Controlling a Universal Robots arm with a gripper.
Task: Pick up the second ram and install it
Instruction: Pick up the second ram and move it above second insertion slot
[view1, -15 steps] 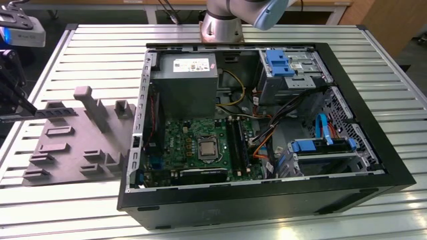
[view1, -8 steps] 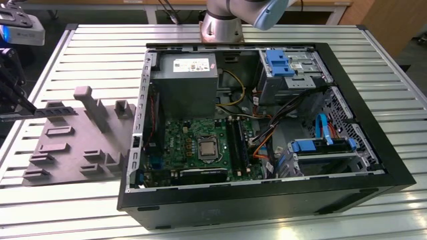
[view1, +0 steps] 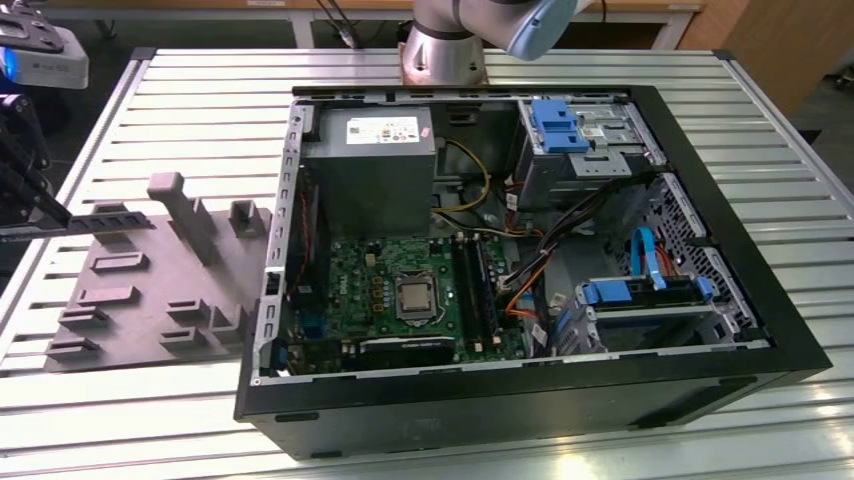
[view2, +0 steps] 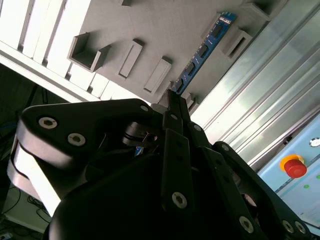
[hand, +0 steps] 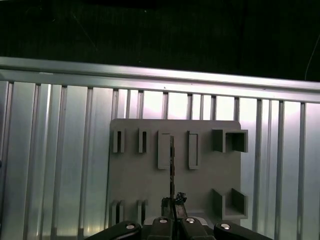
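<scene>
The second ram is a long thin stick with a row of dark chips, bluish in the second wrist view. My gripper is shut on one end of it. In the first wrist view the ram shows edge-on, reaching out from the gripper over a slot of the grey fixture block. In the exterior view the gripper is at the far left, holding the ram over the fixture block. Whether the stick touches the block I cannot tell. The green motherboard with its long black slots lies inside the open case.
The open black computer case fills the middle and right of the slatted metal table. Inside are a grey power supply, blue drive brackets and loose cables. A red button sits beyond the table edge.
</scene>
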